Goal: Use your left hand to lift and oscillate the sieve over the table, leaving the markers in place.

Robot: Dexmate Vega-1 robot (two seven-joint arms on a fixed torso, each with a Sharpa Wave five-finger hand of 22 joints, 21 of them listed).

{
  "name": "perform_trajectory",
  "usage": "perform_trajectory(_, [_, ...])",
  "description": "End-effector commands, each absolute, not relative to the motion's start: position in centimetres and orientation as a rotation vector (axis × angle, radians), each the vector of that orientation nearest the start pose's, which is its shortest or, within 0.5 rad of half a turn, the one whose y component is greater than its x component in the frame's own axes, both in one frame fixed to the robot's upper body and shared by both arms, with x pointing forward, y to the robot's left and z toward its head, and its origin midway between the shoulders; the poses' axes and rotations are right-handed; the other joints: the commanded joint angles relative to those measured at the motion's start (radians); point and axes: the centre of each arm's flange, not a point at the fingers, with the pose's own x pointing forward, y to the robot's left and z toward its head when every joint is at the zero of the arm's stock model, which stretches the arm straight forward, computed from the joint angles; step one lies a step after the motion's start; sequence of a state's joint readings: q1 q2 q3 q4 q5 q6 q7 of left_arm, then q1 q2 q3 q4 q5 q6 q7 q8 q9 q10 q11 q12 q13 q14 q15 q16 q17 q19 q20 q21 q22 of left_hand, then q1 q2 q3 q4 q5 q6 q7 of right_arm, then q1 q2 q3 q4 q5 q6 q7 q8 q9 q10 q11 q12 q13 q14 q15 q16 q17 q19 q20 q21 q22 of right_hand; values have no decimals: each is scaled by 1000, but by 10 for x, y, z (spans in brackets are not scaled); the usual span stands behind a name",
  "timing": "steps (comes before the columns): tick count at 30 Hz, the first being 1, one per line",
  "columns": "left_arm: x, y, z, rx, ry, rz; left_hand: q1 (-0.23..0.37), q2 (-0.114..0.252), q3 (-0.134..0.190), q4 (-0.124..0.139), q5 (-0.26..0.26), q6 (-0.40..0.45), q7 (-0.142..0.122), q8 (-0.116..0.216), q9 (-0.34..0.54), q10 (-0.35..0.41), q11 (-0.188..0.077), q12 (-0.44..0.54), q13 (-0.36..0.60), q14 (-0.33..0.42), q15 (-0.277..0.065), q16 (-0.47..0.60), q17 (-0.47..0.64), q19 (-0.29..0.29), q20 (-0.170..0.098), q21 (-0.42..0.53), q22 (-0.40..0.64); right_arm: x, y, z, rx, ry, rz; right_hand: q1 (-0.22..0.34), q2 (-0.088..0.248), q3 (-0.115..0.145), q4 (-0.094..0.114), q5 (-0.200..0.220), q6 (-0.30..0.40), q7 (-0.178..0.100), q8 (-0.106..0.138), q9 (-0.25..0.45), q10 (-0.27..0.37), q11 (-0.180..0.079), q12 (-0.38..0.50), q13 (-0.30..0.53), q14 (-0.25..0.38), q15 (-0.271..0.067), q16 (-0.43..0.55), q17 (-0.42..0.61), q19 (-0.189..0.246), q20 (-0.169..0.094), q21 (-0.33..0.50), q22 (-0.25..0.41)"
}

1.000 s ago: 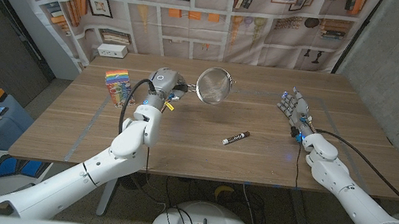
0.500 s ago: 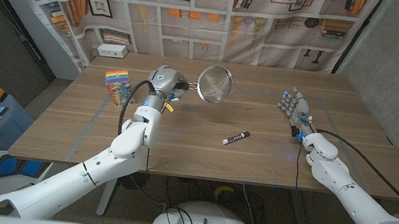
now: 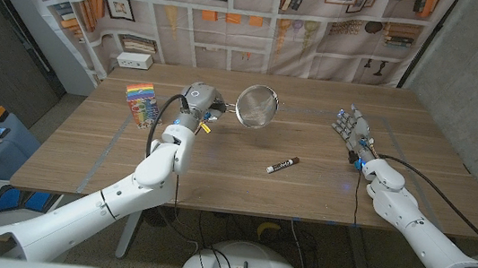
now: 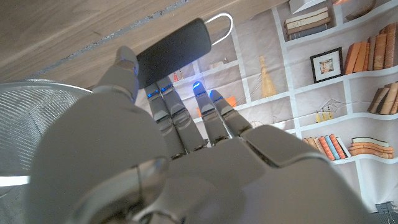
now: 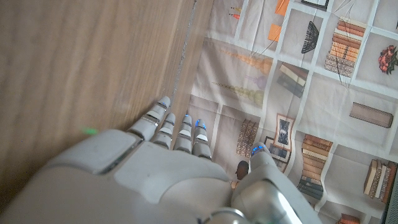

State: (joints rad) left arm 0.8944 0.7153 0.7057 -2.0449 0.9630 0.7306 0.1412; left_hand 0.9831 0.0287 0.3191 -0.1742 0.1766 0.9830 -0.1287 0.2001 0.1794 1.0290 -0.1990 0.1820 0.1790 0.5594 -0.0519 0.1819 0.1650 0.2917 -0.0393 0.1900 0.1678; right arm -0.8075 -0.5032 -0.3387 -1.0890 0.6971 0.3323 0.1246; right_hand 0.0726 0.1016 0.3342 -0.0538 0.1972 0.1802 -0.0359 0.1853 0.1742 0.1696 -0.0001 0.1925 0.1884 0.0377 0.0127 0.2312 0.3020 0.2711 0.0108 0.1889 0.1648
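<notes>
1. Holding the sieve (image 3: 257, 105) by its dark handle (image 4: 176, 48), the left hand (image 3: 198, 100) has it raised over the far middle of the surface (image 3: 215, 181); the left wrist view shows the fingers (image 4: 163, 102) wrapped onto the handle with the mesh bowl off to one side.

2. Judging by the gap between the bowl and the wood in the head view, the lift looks done. The sieve appears clear of the surface, though the angle is too steep to be sure how far.

3. One black marker (image 3: 282, 165) lies on the wood near the middle of the surface, closer to the near edge than the sieve and well apart from it. A rainbow-coloured pack (image 3: 139, 103), possibly more markers, stands toward the far left corner. Neither is touched.

4. The right hand (image 3: 353, 131) holds nothing. It sits by the right side of the surface with fingers extended and a little apart, taking no part.

5. What remains, as I read it, is the side-to-side shaking itself, which a single moment cannot confirm. After that comes whatever return of the sieve the task expects. The marker should stay where it lies so long as the swing keeps over the far half.
</notes>
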Motion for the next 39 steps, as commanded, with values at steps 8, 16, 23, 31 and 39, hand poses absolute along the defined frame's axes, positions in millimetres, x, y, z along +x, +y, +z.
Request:
perform_trajectory(8, [536,178,18,1502,-517,396,22,43,2,7,4,180,-33,4,5,31,-25,6,6,1,-158,0,4,-6,-45,-2,2,668,-345,-69,72,-514,147,-6,24,6,0,2,9,3,3,4,10,2,3,2,-2,9,5,2,0,2,0,3])
perform_trajectory(16, [539,175,15,1526,-484,348,22,43,2,7,5,180,-32,4,5,31,-25,6,6,1,-158,0,4,-7,-43,-2,2,667,-345,-70,73,-512,149,-5,24,6,0,2,9,3,3,4,9,3,3,2,-1,11,5,2,-1,2,-1,3])
perform_trajectory(23, [542,175,16,1531,-407,304,22,42,2,6,5,181,-33,5,5,30,-25,5,6,-1,-158,-1,4,-9,-43,-2,2,667,-344,-70,72,-512,150,-6,24,7,0,2,9,3,3,4,10,2,3,2,-2,12,5,2,-1,4,-1,3])
perform_trajectory(31, [543,176,19,1545,-344,276,22,41,1,6,5,179,-30,4,5,29,-25,5,6,-2,-157,-1,4,-10,-42,-2,2,666,-343,-70,73,-516,155,-6,24,7,0,2,7,3,3,4,10,3,3,2,-2,12,5,2,-1,4,-1,3])
perform_trajectory(39, [544,178,21,1553,-267,239,22,42,0,6,5,180,-30,4,6,29,-25,5,6,-4,-157,-1,4,-11,-40,-2,2,665,-343,-71,73,-515,155,-6,24,7,0,2,7,3,3,4,10,3,3,2,-2,13,6,2,-2,5,-1,3])
